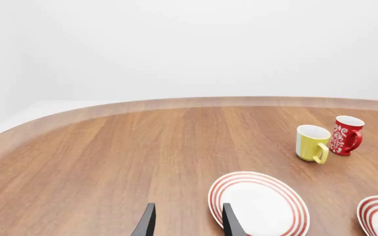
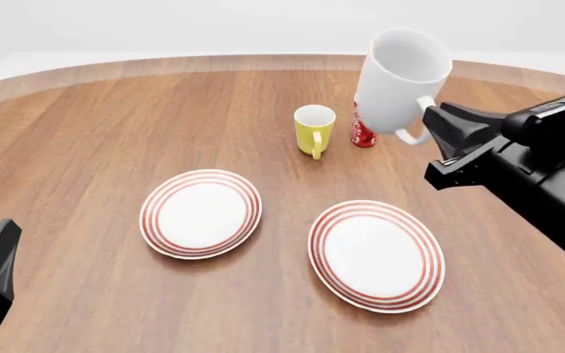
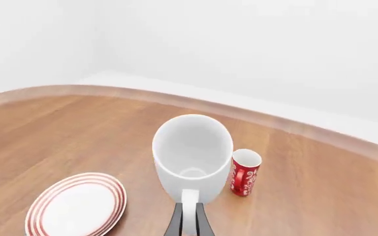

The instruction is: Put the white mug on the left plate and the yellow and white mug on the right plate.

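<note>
The right gripper (image 3: 187,221) was clenched on the loop handle of the white mug (image 2: 400,77), its dark fingers pinching the handle from both sides, with the mug carried upright and clear of the table (image 2: 86,132), ahead of the fingertips. The step in hand was judged to be the transport of this mug toward the left plate (image 2: 201,213), which lay below the gripper and well off to its left, past the right plate (image 2: 377,254). The next move would call for a long sideways carry over the nearer plate, then a level descent so that the base meets the plate's flat centre before the fingers let go. The yellow and white mug (image 2: 314,129) stood on the table beyond and below the held mug, just beside a red cup (image 1: 345,135) with white patterning; neither was on a plate. The left gripper (image 1: 186,223) was released, jaws apart and holding nothing, with the left plate just ahead of its tips. The white mug was tall, plain and glossy; the yellow one shorter, with a white interior. Both plates were round, shallow, white with thin red rings at the rim. The table was smooth wood grain with a curved far edge.
</note>
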### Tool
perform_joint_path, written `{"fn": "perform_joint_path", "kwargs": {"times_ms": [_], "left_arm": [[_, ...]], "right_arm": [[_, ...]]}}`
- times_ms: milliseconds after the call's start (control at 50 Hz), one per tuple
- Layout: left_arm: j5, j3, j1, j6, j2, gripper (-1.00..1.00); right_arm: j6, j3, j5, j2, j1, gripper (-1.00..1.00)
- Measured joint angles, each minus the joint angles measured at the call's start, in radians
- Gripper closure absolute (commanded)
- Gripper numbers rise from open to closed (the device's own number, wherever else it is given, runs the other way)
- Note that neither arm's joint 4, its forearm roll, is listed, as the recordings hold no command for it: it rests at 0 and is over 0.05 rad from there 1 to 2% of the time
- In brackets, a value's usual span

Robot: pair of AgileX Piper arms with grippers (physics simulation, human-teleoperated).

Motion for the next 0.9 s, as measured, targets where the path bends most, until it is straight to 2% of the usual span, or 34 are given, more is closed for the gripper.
{"fn": "perform_joint_path", "kwargs": {"times_ms": [440,900], "left_arm": [[0.000,0.000,0.000,0.000,0.000,-1.00],[0.000,0.000,0.000,0.000,0.000,-1.00]], "right_arm": [[-0.008,-0.123,-0.076,0.199,0.152,1.00],[0.013,-0.225,-0.153,0.403,0.262,1.00]]}}
